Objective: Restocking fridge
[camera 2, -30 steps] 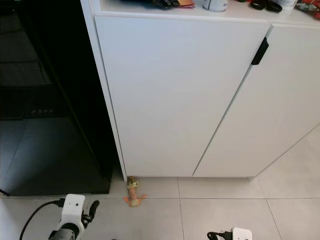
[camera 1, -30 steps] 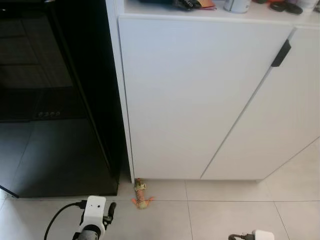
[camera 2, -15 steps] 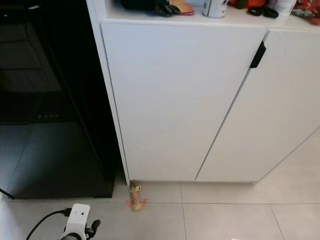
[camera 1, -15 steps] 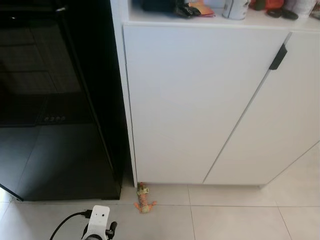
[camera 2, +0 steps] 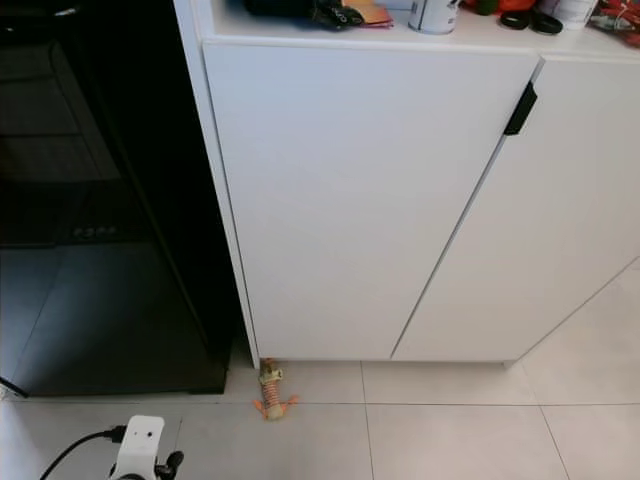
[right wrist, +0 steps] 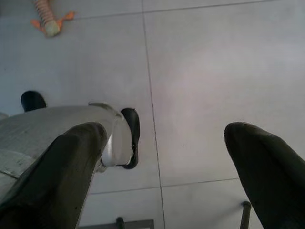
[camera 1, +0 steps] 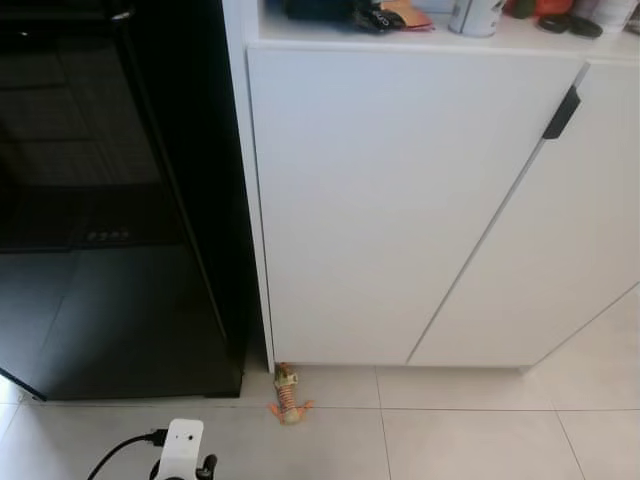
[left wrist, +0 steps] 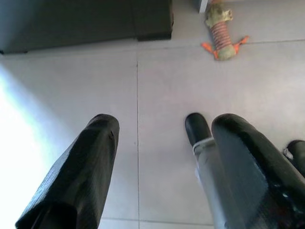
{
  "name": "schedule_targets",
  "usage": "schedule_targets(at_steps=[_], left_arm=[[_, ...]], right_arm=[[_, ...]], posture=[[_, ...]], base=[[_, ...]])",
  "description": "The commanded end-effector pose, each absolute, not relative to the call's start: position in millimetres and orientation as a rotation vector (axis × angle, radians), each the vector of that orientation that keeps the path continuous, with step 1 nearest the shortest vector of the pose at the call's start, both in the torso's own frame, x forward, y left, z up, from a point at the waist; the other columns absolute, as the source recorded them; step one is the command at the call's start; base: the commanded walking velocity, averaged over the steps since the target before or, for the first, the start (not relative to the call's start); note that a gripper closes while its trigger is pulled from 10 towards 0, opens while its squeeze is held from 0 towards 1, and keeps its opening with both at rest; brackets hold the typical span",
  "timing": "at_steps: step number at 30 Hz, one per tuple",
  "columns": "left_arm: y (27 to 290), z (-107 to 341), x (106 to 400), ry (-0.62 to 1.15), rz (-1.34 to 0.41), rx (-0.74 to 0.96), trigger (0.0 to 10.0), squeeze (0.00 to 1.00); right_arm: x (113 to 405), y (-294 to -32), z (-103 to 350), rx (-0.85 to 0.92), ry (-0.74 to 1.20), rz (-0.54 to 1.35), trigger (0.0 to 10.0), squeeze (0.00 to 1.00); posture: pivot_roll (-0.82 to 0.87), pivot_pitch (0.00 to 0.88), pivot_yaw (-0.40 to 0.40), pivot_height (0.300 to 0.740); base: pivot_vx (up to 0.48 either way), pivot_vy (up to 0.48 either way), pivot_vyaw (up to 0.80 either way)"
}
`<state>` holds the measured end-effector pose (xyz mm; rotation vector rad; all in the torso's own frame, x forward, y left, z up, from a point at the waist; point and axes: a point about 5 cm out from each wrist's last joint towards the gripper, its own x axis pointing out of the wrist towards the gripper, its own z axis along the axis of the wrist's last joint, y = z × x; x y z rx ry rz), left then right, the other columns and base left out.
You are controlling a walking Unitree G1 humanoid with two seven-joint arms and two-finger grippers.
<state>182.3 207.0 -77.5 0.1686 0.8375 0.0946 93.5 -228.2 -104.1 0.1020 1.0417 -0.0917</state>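
- A home kitchen: white flat-front cabinet doors (camera 1: 400,200) stand under a pale worktop (camera 2: 420,38), one with a small black handle (camera 1: 562,112).
- A tall glossy black appliance (camera 1: 110,200), seemingly the fridge, stands right beside the cabinets.
- The floor (camera 1: 470,430) is large pale tiles with thin grout lines.
- Household clutter sits on the worktop, including a tin can (camera 2: 433,14).
- A small orange striped toy (camera 1: 288,393) lies on the floor at the cabinet's foot.
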Motion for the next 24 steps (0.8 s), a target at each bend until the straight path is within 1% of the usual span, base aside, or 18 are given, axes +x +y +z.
schedule_targets(at_steps=[1,7,18,24], left_arm=[[211,-82,173,0.877,0.112,0.159,10.0,0.00],[212,-82,172,0.886,0.106,0.166,10.0,0.00],[209,-86,165,0.910,0.077,0.176,10.0,0.00],[209,-86,166,0.906,0.077,0.172,10.0,0.00]], right_arm=[[89,-230,-105,0.099,1.063,-0.104,10.0,0.00],[102,-222,-104,0.099,1.041,-0.080,10.0,0.00],[105,-200,-108,0.110,1.054,-0.061,10.0,0.00],[106,-208,-106,0.110,1.047,-0.071,10.0,0.00]], posture=[[-0.17,0.119,-0.029,0.740],[-0.16,0.147,-0.044,0.740],[-0.17,0.146,-0.035,0.740],[-0.15,0.129,-0.030,0.740]], base=[[0.000,0.296,0.00],[0.000,0.299,0.00],[0.000,0.321,0.00],[0.000,0.345,0.00]])
